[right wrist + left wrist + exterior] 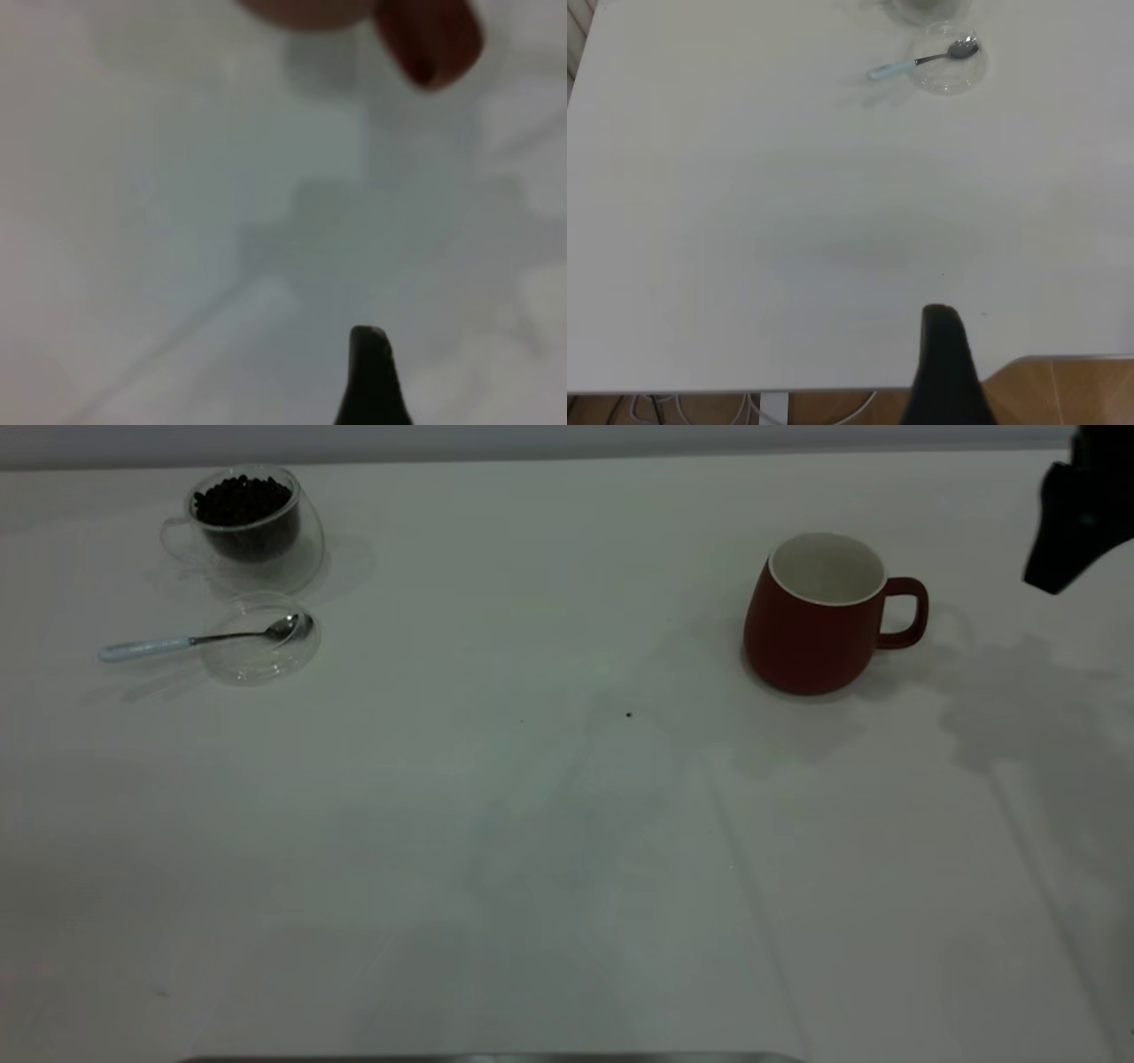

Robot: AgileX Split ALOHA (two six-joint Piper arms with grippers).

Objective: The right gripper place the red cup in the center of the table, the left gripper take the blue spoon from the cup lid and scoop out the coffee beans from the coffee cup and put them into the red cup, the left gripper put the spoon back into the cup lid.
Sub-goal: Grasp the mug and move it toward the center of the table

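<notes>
The right hand (1063,522) hangs above the desk's far right corner, just beside the red cup (819,615), whose handle faces it; whether either hand is open, I cannot tell. A skewed approach could knock the cup over. The left hand (943,372) hovers near the desk (549,850) edge, well apart from the blue spoon (190,640) lying across the cup lid (260,640) beside the coffee cup (251,527) of coffee beans (241,500). The desk is plain white; wooden floor (1072,390) and cables (700,407) show below.

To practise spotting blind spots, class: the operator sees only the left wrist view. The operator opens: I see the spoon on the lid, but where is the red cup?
Observer: The red cup stands upright, right of the centre of the table.
Operator: And the right gripper?
Observer: The right gripper hangs beyond the cup's handle, apart from it.
</notes>
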